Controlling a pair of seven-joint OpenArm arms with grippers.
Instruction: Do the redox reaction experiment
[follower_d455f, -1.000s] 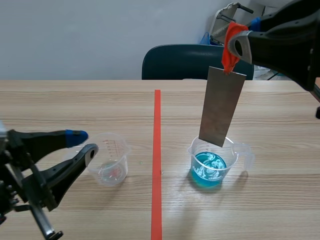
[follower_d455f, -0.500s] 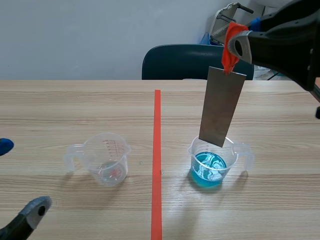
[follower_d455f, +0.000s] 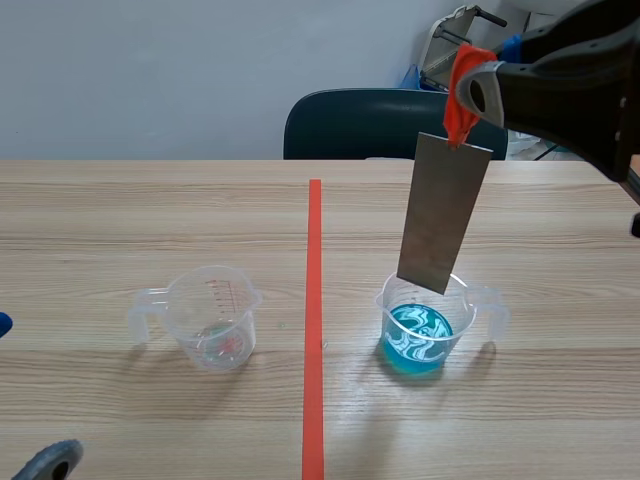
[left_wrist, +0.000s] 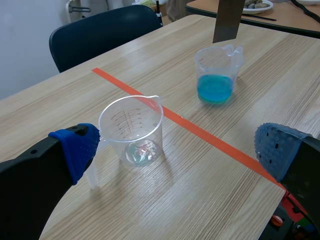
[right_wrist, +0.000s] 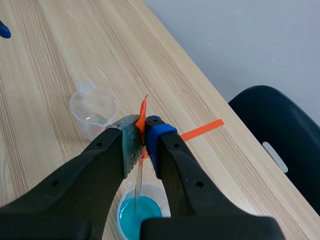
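Two cups (follower_d455f: 213, 318) (follower_d455f: 428, 325), one metal strip (follower_d455f: 440, 215), one chair (follower_d455f: 350, 125)

No legible text or numbers

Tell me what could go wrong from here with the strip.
The metal strip hangs tilted from an orange tab pinched in the right jaws; it might swing or slip.
Its lower edge sits near the rim of the blue-liquid cup; lowering could catch the rim, tipping or splashing.

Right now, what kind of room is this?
Probably a plain room set up as a small lab bench: a wooden table, a clear measuring cup, a cup of blue liquid, and a metal strip held over it by the right pincer.
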